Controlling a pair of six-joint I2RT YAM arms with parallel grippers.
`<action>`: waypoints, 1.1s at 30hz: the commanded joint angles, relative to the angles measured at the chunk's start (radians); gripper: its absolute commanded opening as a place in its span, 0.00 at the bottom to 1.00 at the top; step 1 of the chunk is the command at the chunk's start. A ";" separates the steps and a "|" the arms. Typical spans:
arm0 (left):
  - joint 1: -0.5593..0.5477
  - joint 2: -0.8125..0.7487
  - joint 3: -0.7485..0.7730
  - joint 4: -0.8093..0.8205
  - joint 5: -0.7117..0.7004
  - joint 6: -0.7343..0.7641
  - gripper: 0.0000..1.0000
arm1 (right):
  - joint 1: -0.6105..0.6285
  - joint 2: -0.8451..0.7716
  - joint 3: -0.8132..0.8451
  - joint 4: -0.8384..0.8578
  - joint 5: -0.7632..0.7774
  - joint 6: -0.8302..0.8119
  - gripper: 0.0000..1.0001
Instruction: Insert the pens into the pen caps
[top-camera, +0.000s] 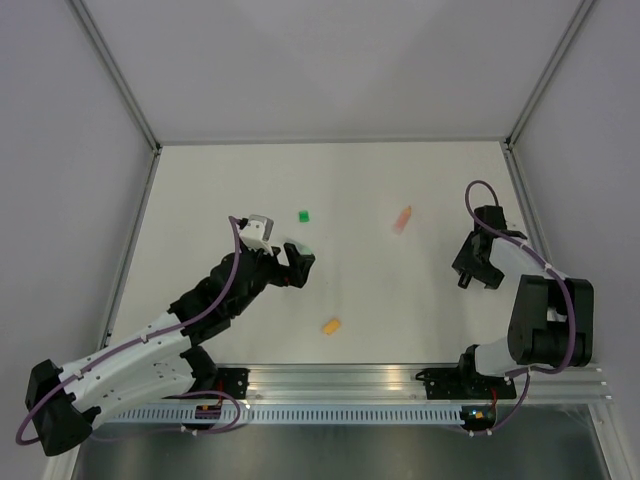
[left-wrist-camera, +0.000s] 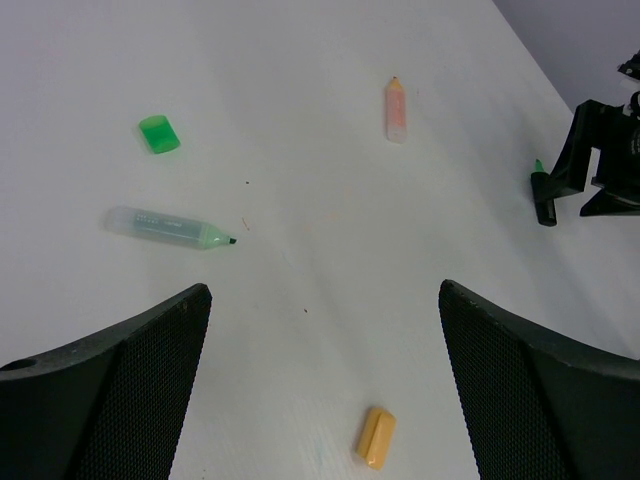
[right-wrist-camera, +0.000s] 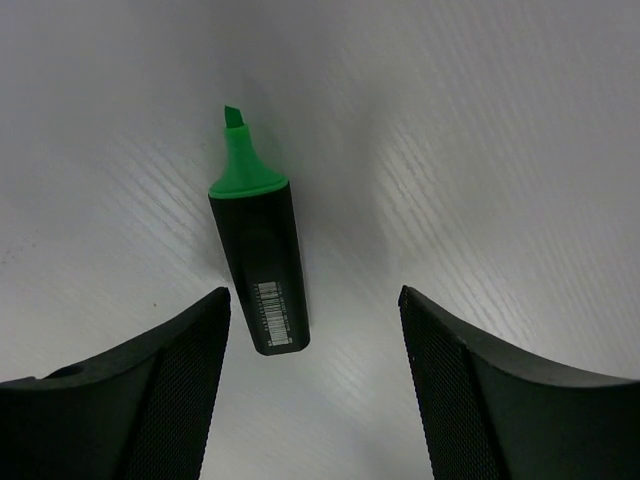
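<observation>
My left gripper (top-camera: 290, 262) is open and empty above the table left of centre; its jaws (left-wrist-camera: 322, 300) stand wide apart. Ahead of it lie the pale green marker (left-wrist-camera: 170, 226), uncapped, the bright green cap (left-wrist-camera: 158, 133) (top-camera: 304, 215), the orange-pink marker (left-wrist-camera: 396, 109) (top-camera: 403, 219), and, close between the fingers, the orange cap (left-wrist-camera: 376, 437) (top-camera: 331, 326). My right gripper (top-camera: 475, 265) is open (right-wrist-camera: 313, 300) low over the black marker with the green tip (right-wrist-camera: 257, 248) (left-wrist-camera: 541, 195), which lies flat with its rear end just inside the left finger. The pale green cap is out of view.
The white table (top-camera: 200, 180) is walled by grey panels with aluminium posts (top-camera: 120, 85) at the back corners. A metal rail (top-camera: 400, 378) runs along the near edge by the arm bases. The right arm (left-wrist-camera: 600, 165) shows at the far right of the left wrist view.
</observation>
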 joint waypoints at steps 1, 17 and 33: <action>-0.001 -0.015 -0.013 0.021 -0.038 0.031 1.00 | -0.002 0.017 -0.014 0.065 -0.058 -0.017 0.74; -0.001 -0.013 -0.022 0.043 0.011 0.028 1.00 | -0.002 0.099 0.006 0.088 -0.070 -0.031 0.37; -0.001 0.149 -0.013 0.165 0.304 0.005 0.94 | 0.374 -0.123 -0.032 0.314 -0.251 0.085 0.00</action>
